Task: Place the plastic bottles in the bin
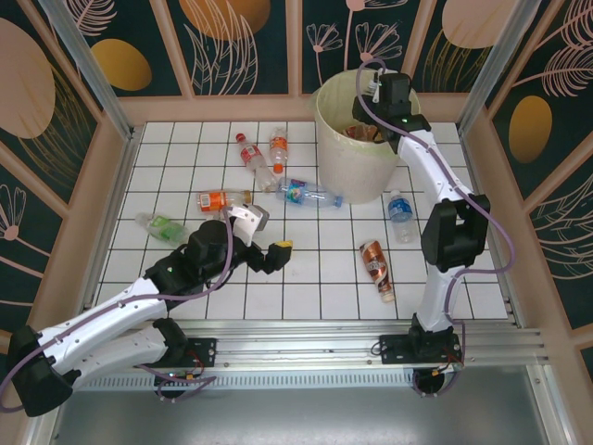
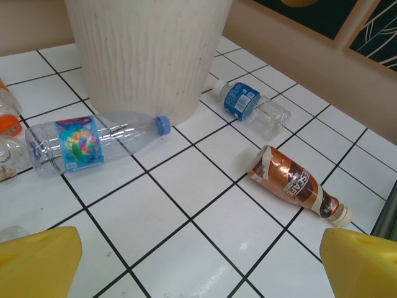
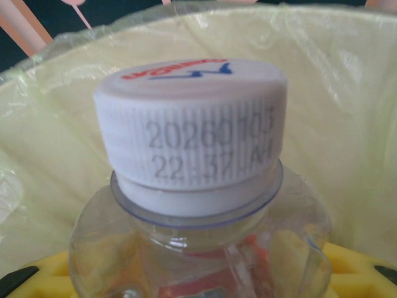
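White-capped bottle point(image 3: 192, 205) sits pinched in my right gripper point(image 3: 198, 276) over the bin point(image 1: 338, 162) at one o'clock; I should release only while centred over it. My left gripper point(image 2: 201, 261) gapes wide, empty.

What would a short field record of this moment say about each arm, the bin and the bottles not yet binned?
left pincer: open, empty, high over the tiled table
right pincer: shut on a white-capped bottle, above the liner
bin: upright, far side of the table
loose bottles: seven in the top view, all lying down
closest to bin: blue-capped bottle, cap near the bin's base
also nearby: blue-label bottle, brown bottle
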Action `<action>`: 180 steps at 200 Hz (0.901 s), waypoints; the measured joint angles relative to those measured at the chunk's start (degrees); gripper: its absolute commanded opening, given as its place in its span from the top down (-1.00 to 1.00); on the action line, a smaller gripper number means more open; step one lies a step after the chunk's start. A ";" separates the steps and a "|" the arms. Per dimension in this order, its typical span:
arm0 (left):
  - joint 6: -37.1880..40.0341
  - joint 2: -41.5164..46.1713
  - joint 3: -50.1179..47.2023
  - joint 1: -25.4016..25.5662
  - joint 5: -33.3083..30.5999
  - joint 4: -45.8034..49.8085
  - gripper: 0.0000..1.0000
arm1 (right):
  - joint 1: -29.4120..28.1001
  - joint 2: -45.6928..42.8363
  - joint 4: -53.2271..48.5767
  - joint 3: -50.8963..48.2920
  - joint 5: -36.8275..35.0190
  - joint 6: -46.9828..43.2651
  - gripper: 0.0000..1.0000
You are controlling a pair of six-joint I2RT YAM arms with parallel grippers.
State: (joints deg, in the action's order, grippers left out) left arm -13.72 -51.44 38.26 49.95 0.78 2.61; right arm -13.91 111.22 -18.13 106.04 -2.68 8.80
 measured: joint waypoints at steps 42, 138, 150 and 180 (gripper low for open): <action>0.00 -0.22 0.00 0.00 0.00 0.31 -0.97 | 0.00 0.00 -1.18 -0.04 0.87 -0.50 -0.19; -0.09 -0.92 0.00 0.00 -0.92 0.92 -0.97 | 0.00 0.17 -4.55 1.20 1.25 -1.03 -0.51; -0.09 -0.92 0.00 0.00 -1.14 1.07 -0.97 | 0.00 0.20 -4.90 1.86 1.25 -1.03 -0.57; -0.28 -0.92 0.00 0.00 -1.36 1.11 -0.97 | 0.00 0.20 -6.10 3.98 2.19 -1.01 -0.60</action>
State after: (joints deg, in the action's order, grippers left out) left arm -14.00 -52.36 38.26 49.95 -0.58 3.73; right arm -13.91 111.42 -24.23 110.02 -0.49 7.79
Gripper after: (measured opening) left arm 0.985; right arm 0.799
